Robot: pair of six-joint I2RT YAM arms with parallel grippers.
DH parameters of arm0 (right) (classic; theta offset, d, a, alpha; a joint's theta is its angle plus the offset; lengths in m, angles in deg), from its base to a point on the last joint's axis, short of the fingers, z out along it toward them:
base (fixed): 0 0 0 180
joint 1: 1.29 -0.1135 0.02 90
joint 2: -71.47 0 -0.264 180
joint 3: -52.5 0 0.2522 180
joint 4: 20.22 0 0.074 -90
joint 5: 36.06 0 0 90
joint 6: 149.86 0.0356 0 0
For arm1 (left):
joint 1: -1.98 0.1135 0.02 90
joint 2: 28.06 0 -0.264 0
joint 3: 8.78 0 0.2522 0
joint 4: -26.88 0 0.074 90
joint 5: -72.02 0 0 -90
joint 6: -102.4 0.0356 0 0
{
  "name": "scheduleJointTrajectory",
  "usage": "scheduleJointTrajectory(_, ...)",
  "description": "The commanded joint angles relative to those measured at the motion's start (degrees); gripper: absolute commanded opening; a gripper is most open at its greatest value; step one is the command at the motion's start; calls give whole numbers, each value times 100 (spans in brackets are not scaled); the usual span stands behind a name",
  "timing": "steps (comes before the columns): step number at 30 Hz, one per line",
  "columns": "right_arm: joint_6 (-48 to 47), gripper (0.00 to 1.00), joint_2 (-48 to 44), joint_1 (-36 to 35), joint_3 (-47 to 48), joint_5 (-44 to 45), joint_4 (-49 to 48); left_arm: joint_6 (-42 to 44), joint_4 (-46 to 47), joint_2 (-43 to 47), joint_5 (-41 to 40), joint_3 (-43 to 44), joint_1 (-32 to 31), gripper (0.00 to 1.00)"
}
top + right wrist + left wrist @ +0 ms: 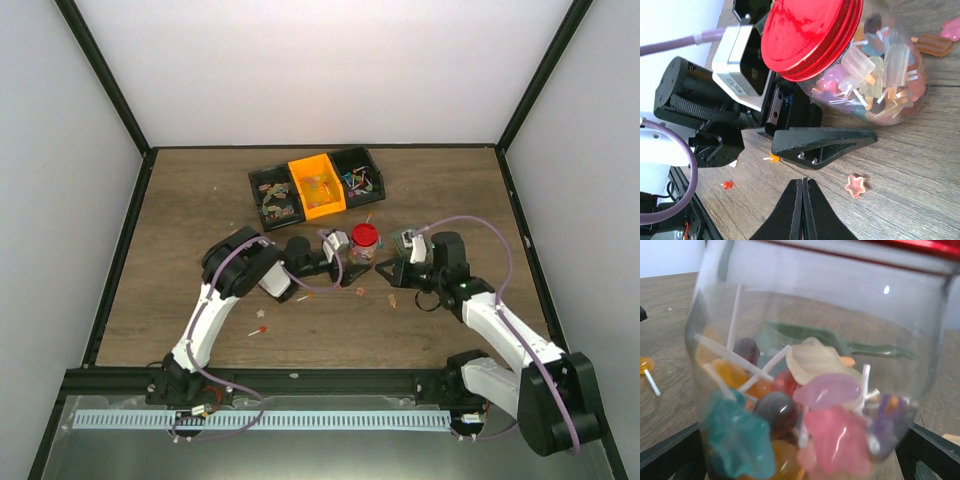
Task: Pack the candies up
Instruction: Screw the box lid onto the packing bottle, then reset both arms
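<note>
Plenty of open table (200, 200) left and front of the jar (880, 85); three bins (316, 185) sit behind it. Left gripper (352, 262) straddles the jar, jaws wide, not pinching. Right gripper (803, 189), clenched empty, just right. Candies (830, 410) fill the jar, strays (856, 185) beside it.

Bright even light; candies (830, 405) blurred in left wrist view.

The candies (830, 410) sit in the jar (363, 252), on the table (200, 200) before the bins (270, 172); strays lie nearer.
</note>
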Motion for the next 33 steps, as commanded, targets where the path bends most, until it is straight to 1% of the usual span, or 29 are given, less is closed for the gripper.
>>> scheduleJointTrajectory(1,-71,1,-374,93,231,299,229,-64,-303,60,-33,-567,-43,100)
scheduleJointTrajectory(8,-124,1,-794,105,552,1107,560,-324,525,626,-206,-1373,-78,100)
scheduleJointTrajectory(13,-94,1,-736,105,693,1237,569,-367,542,978,-354,-1488,-87,100)
scheduleJointTrajectory(17,3,10,-817,115,682,1765,600,-559,900,1251,-565,-1878,-88,100)
scheduleJointTrajectory(19,-11,13,-828,112,690,1874,556,-641,1049,1416,-584,-2068,-87,100)
scheduleJointTrajectory(20,-35,13,-807,112,699,1823,512,-613,1012,1512,-543,-2102,-90,100)
scheduleJointTrajectory(22,-34,14,-779,112,749,1804,503,-459,634,1753,-557,-2120,-95,100)
scheduleJointTrajectory(27,-203,19,-843,114,902,2242,621,-221,-36,2408,-624,-2248,-97,100)
scheduleJointTrajectory(29,-271,20,-842,121,933,2595,565,-123,-414,2791,-709,-2273,-116,100)
scheduleJointTrajectory(33,-331,25,-894,129,709,3535,92,90,-1411,3716,-1174,-2251,-165,100)
